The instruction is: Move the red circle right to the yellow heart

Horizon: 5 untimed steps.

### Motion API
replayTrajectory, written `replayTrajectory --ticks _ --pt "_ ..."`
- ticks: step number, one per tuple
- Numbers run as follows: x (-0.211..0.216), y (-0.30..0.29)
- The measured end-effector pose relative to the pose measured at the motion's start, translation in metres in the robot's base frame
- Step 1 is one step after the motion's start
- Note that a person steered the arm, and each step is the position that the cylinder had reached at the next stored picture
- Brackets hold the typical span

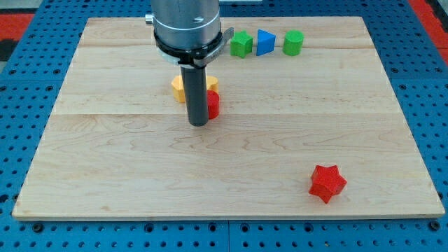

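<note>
In the camera view, the straight dark rod is standing upright over the pale wooden table top [280, 140], and my tip [199, 124] is resting on the wood a little toward the view's left of the board's middle. The rod has no jaws and is holding nothing; its lower end is sitting against the view's left side of the red circle block [213, 103], covering about half of it, so only its right half is showing. Just behind, toward the view's top, the yellow heart block [179, 87] is peeking out on the view's right side of the rod, touching or nearly touching the red circle, and another yellow block is peeking out on the left.

Along the table's top edge, a green star-like block [241, 44], a blue triangular block [265, 43] and a green cylinder block [293, 43] are sitting in a close row, well apart from the tip. A red star block [327, 183] is lying alone near the bottom right corner.
</note>
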State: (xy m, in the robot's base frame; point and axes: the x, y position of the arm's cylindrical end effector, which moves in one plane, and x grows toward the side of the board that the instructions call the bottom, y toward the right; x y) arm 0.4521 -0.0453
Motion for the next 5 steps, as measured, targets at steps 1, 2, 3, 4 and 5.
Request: replayTrajectory --ticks 1,2,3,4,5 --pt "0.010 -0.033" --pt "0.011 -0.052" --pt "-0.004 -0.050" --pt "-0.008 -0.043" --pt "-0.008 -0.025"
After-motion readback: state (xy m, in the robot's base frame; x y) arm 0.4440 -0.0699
